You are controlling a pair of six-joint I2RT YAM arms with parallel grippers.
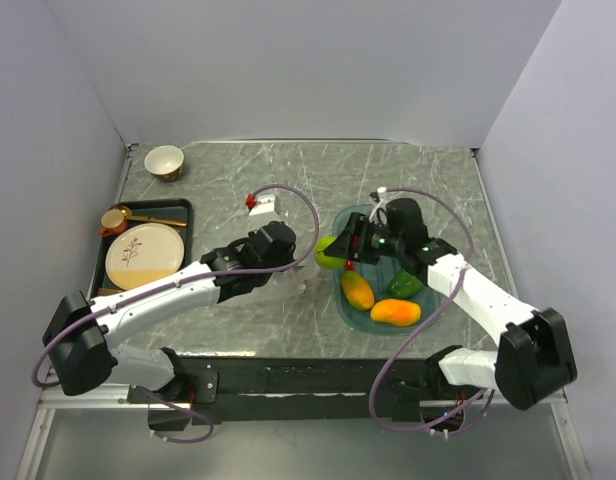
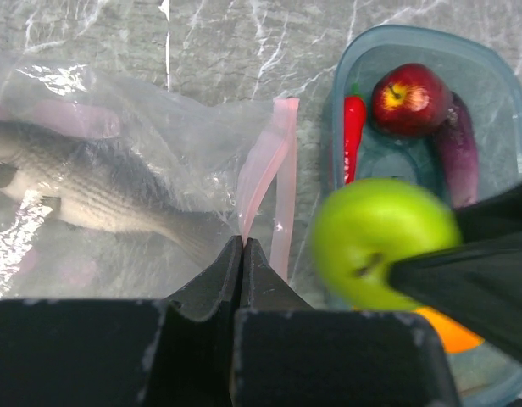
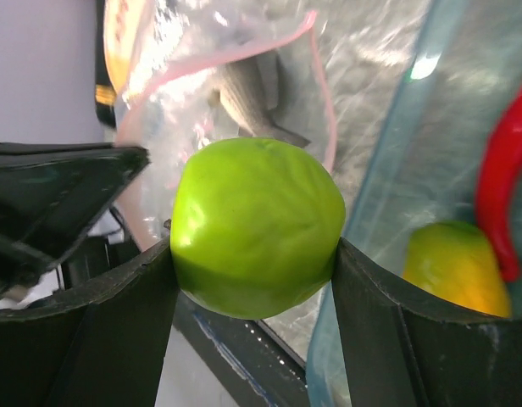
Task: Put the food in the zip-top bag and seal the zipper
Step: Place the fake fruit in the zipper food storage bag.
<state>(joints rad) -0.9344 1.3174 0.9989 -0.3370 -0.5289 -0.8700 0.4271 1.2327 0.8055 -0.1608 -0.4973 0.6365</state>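
My right gripper [image 3: 252,248] is shut on the green apple [image 3: 257,225] and holds it above the table, between the teal tray [image 1: 373,318] and the zip-top bag [image 2: 117,110]. My left gripper [image 2: 242,244] is shut on the bag's pinkish zipper strip [image 2: 274,161] and holds the mouth up. A grey toy fish [image 2: 91,191] lies inside the bag. The tray holds a dark red apple [image 2: 411,97], a red chili [image 2: 352,136], a purple eggplant [image 2: 458,153], two mangoes [image 1: 357,290] [image 1: 395,312] and a green pepper [image 1: 405,284].
A black tray [image 1: 183,207] at the left holds a patterned cream plate [image 1: 145,255] and a small orange cup [image 1: 113,220]. A small bowl [image 1: 164,161] stands at the far left corner. Walls enclose three sides.
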